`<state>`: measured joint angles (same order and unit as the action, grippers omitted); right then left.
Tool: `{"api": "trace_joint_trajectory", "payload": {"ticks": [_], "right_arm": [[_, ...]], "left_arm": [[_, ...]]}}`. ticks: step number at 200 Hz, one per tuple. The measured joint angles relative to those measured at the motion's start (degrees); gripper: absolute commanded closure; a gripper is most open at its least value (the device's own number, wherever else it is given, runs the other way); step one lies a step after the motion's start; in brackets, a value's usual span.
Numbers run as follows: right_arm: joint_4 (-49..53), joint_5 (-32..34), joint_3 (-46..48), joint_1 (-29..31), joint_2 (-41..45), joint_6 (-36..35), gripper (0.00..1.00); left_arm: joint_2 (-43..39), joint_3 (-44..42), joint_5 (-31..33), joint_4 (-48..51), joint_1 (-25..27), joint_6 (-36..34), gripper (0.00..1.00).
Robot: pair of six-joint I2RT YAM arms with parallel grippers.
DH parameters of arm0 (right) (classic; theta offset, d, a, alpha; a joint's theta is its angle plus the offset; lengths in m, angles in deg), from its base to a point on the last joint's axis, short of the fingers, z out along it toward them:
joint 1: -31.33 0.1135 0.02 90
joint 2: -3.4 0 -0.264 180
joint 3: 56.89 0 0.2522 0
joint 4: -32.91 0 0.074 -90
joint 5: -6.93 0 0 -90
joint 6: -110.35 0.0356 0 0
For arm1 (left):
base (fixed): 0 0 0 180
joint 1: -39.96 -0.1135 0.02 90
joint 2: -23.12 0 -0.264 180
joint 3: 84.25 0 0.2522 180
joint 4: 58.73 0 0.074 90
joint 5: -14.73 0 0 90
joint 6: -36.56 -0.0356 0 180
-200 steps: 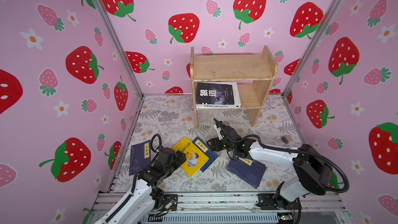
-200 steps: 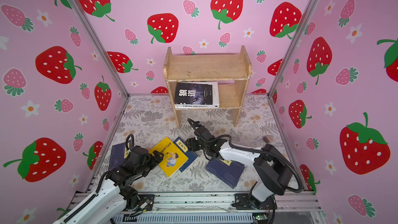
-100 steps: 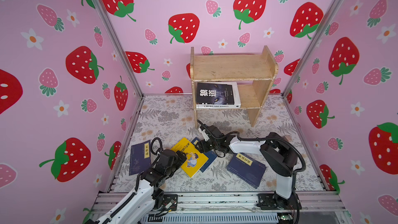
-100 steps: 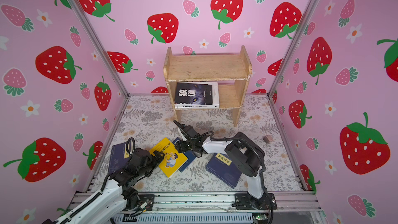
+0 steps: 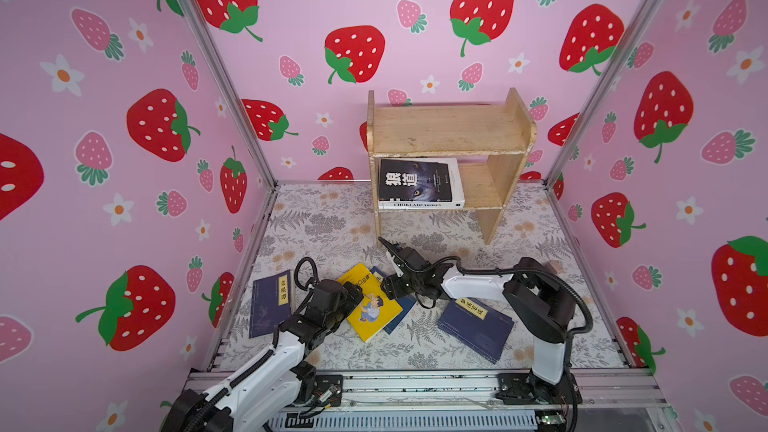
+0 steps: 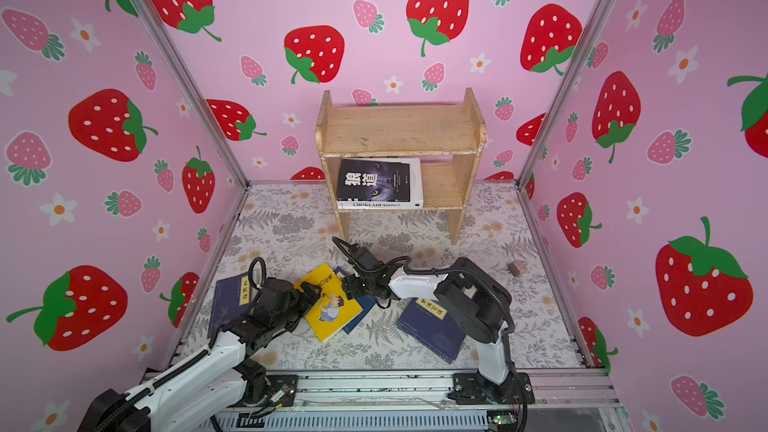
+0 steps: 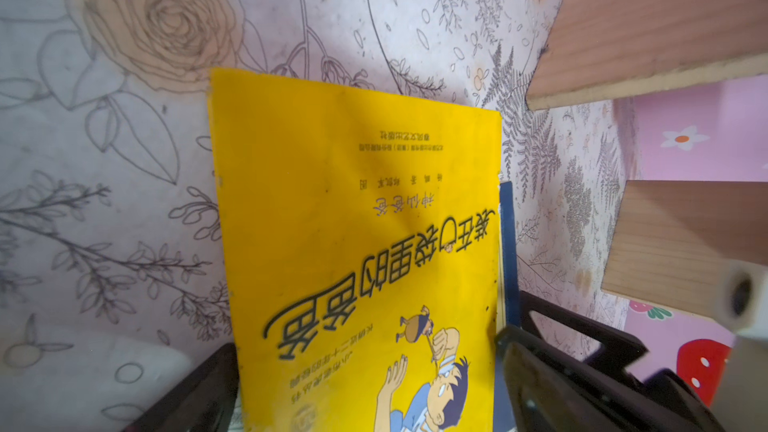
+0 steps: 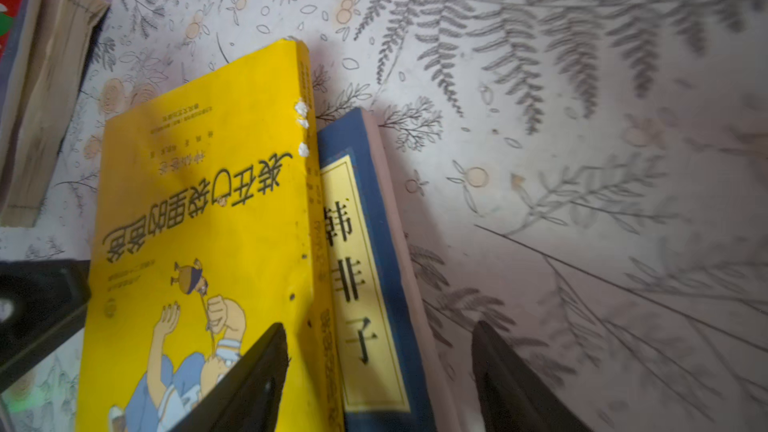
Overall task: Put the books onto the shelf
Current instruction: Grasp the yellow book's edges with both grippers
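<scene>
The wooden shelf (image 5: 449, 130) (image 6: 399, 130) stands at the back. On its lower tier the dark wolf book (image 5: 419, 180) lies on a white book (image 5: 419, 204). A yellow cartoon book (image 5: 374, 305) (image 7: 357, 209) (image 8: 208, 209) lies on the mat, overlapping a navy book (image 8: 365, 268). My left gripper (image 5: 356, 290) (image 7: 365, 384) is open at the yellow book's near-left edge, with the cover between its fingers. My right gripper (image 5: 388, 284) (image 8: 378, 367) is open: one finger is over the yellow cover, the other beside the navy book's outer edge.
Two more navy books lie flat on the mat, one at the left (image 5: 270, 301) and one at the right (image 5: 473, 326) under the right forearm. A small wooden block (image 5: 552, 266) sits near the right wall. The pink walls close in on three sides.
My right gripper has swung left and down, from just above and right of the yellow and navy pair down to it. The left gripper has barely moved.
</scene>
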<state>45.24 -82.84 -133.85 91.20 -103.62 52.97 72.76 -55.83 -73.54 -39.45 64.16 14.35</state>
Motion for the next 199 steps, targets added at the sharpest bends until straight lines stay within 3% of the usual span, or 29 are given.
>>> {"api": "trace_joint_trajectory", "payload": {"ticks": [25,48,115,199], "right_arm": [[0.35,3.30,-0.07,-0.04,5.64,-1.66,0.26],[0.09,2.01,-1.42,-0.02,7.19,-2.38,0.28],[-0.70,-8.20,-1.25,0.11,-1.33,0.87,0.35],[-3.67,-12.31,-0.90,-0.31,-3.80,3.78,0.38]], "left_arm": [[0.92,0.15,0.22,-0.76,-0.92,-1.62,0.00],[2.23,0.55,0.13,-1.57,-2.14,-3.45,0.00],[7.02,2.69,-2.49,-4.85,-3.98,-8.55,0.00],[22.97,8.94,-6.01,-15.17,-5.29,-12.74,0.03]]}}
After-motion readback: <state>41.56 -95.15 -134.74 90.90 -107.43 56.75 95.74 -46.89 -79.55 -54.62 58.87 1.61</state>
